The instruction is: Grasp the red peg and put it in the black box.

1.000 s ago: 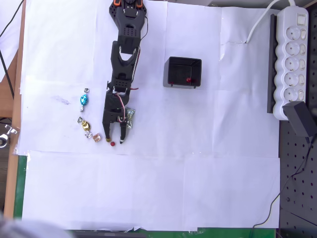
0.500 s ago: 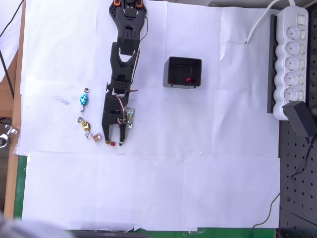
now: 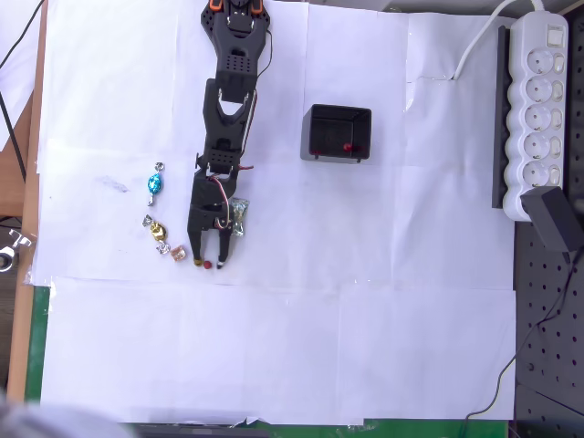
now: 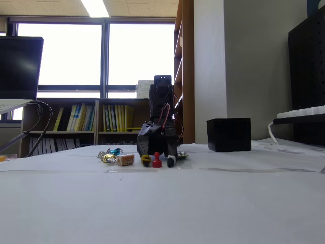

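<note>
end effector [image 3: 209, 263] fingers astride red peg [image 3: 207, 265] | black box [image 3: 337, 133] well apart

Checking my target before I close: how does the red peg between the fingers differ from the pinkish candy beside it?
The red peg is dark red and stands upright; the pinkish candy is foil-wrapped, wider and lies flat. The peg sits between the tips of the gripper; the candy lies outside them. Both rest on the white paper.
</note>
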### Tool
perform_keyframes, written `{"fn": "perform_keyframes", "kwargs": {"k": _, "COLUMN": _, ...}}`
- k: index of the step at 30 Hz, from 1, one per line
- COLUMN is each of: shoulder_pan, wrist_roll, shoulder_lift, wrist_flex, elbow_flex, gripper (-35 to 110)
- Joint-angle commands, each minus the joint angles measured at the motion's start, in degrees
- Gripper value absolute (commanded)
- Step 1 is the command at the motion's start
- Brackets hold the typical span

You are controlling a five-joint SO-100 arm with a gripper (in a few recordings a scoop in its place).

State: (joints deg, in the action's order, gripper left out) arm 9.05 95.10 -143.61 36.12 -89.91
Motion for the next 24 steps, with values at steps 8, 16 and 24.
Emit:
{"fn": "perform_keyframes", "kwargs": {"k": 8, "shoulder_pan": 0.97, "wrist_roll": 0.70, "shoulder_lift": -0.35, "wrist_flex": -0.09, "elbow_flex": -3.43, "gripper": 0}}
{"fn": "perform_keyframes", "kwargs": {"k": 16, "shoulder_pan": 0.97, "wrist_roll": 0.53, "shoulder_lift": 0.70, "wrist_flex": -0.09, "elbow_flex": -3.43, "gripper": 0}}
{"fn": "perform_keyframes", "kwargs": {"k": 24, "shoulder_pan": -0.18, "wrist_roll": -4.22, "shoulder_lift": 12.57, "wrist_flex": -18.02, "elbow_flex": -2.99, "gripper": 0}}
